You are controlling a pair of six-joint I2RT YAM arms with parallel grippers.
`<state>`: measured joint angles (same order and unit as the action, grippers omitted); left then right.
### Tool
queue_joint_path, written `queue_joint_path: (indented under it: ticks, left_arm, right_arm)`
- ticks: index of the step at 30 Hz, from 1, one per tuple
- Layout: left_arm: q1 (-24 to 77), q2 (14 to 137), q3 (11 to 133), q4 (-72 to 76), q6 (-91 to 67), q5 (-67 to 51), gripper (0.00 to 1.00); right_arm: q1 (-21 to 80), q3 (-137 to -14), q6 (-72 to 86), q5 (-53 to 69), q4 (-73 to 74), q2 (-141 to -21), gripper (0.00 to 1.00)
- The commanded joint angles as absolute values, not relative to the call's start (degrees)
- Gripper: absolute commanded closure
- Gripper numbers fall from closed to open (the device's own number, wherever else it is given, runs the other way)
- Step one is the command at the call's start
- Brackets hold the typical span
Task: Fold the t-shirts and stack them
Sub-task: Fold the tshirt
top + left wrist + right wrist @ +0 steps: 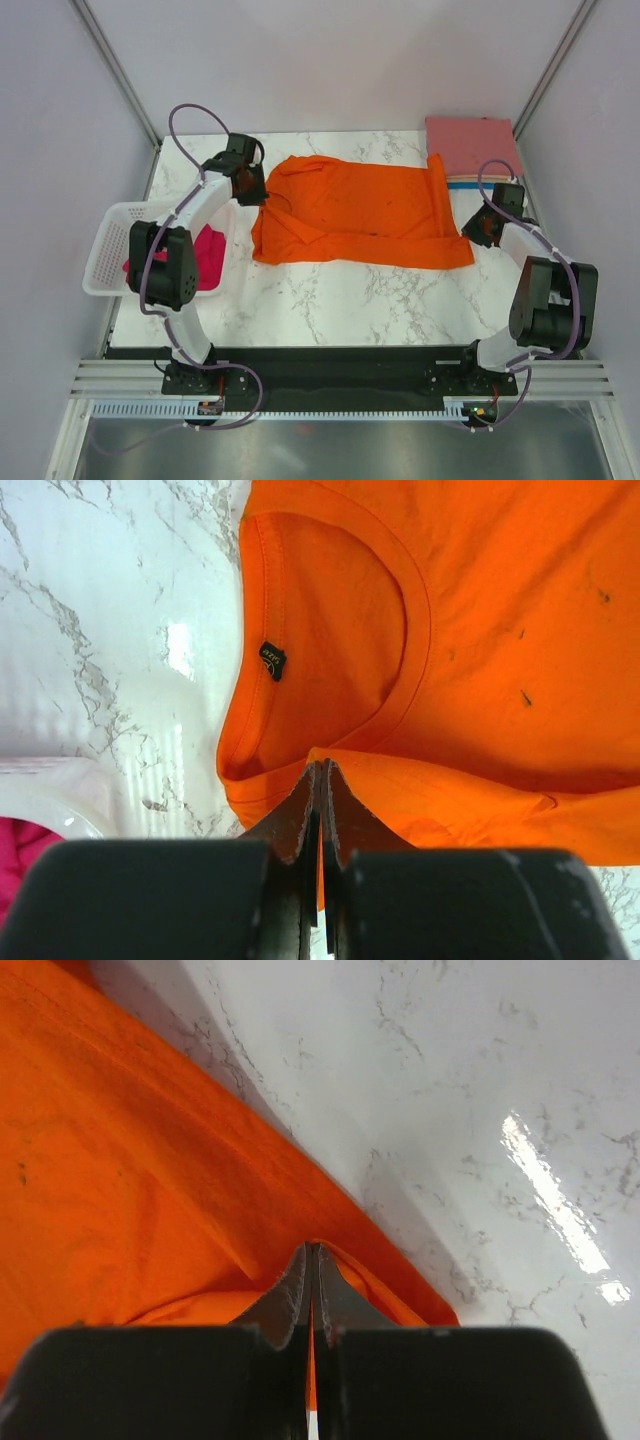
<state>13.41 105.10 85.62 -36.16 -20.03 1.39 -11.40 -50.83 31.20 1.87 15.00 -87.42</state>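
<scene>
The orange shirt (360, 210) lies spread across the middle of the bench (330, 300). The left end effector (320, 772) is clenched on a pinch of its cloth just beside the collar (410, 610), and the right end effector (312, 1252) is clenched on its edge at the opposite end. For a clean fold, I judge both should lift together, level and taut, so the cloth carries over without sagging and lands edge on edge. The right arm should also steer clear of the folded stack (470, 145) near the shirt's far right corner.
</scene>
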Motion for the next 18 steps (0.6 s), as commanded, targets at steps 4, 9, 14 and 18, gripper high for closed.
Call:
queue_joint_path:
  ticks: [4, 9, 14, 18]
  left_arm:
    - [13.27, 108.36, 89.38, -35.86, -17.93, 0.71, 0.98]
    - [13.18, 110.39, 91.67, -35.95, -15.3, 3.07, 0.98]
    - [12.83, 110.57, 93.6, -36.12, -14.68, 4.48, 0.98]
    - [12.92, 111.18, 94.39, -36.12, -14.24, 4.83, 0.98]
  right_arm:
    - [-11.51, -53.52, 30.59, 5.36, 12.22, -92.01, 1.0]
    - [-12.04, -55.89, 30.59, 2.21, 14.76, -93.43, 1.0]
    - [-13.09, -55.9, 30.32, 0.97, 15.12, -91.93, 1.0]
    - [-13.1, -55.9, 30.5, 2.37, 14.24, -91.93, 1.0]
